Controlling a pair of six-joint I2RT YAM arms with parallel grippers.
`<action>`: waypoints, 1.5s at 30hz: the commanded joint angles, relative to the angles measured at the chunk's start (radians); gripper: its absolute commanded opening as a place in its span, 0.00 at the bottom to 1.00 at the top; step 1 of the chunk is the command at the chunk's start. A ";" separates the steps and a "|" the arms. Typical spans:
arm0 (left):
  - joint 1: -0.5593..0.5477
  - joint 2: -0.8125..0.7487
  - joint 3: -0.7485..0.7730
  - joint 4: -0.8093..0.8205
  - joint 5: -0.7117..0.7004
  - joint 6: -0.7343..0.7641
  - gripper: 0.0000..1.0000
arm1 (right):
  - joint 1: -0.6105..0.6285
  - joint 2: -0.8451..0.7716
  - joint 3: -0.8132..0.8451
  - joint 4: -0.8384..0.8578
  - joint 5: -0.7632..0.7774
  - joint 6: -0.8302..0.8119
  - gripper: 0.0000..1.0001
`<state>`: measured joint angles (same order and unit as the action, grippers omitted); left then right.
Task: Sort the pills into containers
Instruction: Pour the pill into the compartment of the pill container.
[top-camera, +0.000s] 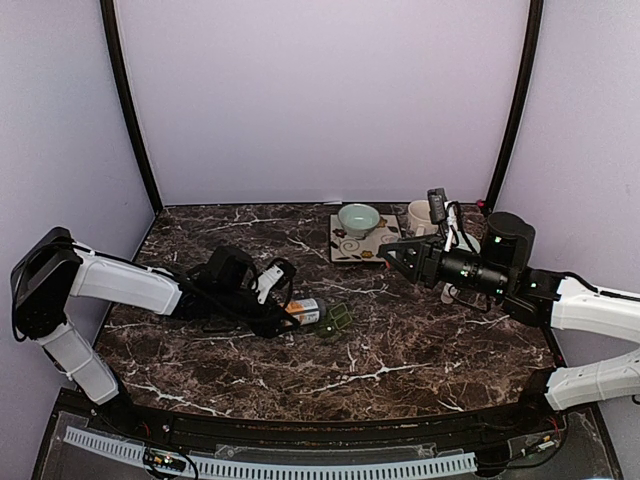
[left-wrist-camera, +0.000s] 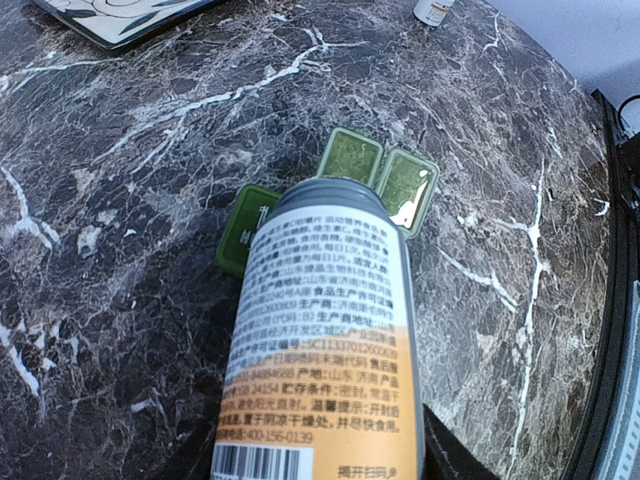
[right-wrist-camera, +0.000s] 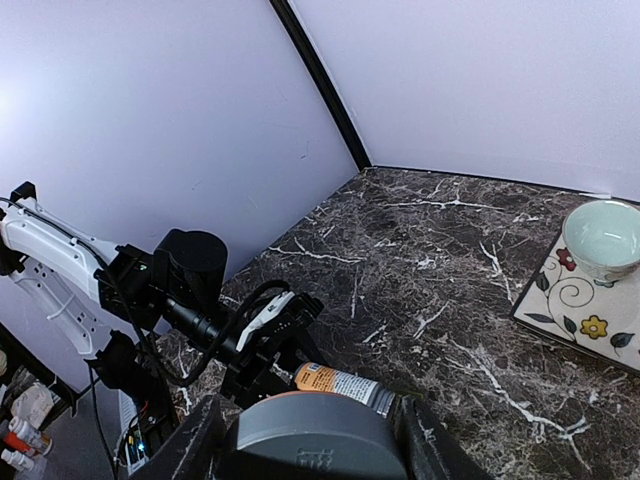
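We judge the bottle (left-wrist-camera: 320, 330) light and slick, gripped mid-body by the left fingers (left-wrist-camera: 455, 457) over the organiser (left-wrist-camera: 352, 160); right fingers (right-wrist-camera: 195, 447) hold a grey cap (right-wrist-camera: 310, 430).

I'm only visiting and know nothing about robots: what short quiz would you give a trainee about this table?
1. True or false: the white-and-orange labelled plastic bottle stands upright on the dark marble table.
2. What sits on the square floral plate? A) pale green bowl B) metal spoon C) red apple
3. Fill in: the right end effector grips a round grey ____.
Key: 1 false, the left end effector holds it tipped toward the dark-green plastic pill organiser; 2 A; 3 cap.
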<state>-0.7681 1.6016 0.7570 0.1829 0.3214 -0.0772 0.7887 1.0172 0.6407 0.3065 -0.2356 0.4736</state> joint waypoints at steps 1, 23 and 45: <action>-0.006 -0.051 0.032 -0.018 -0.014 0.018 0.00 | -0.005 0.004 0.011 0.037 -0.009 0.010 0.42; -0.023 -0.047 0.070 -0.074 -0.051 0.033 0.00 | -0.005 0.006 0.011 0.037 -0.013 0.011 0.42; -0.021 -0.096 -0.086 0.179 0.006 -0.045 0.00 | -0.005 0.001 0.009 0.027 -0.014 0.017 0.42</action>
<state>-0.7860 1.5673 0.7151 0.2478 0.2890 -0.0959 0.7887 1.0195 0.6407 0.3061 -0.2398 0.4820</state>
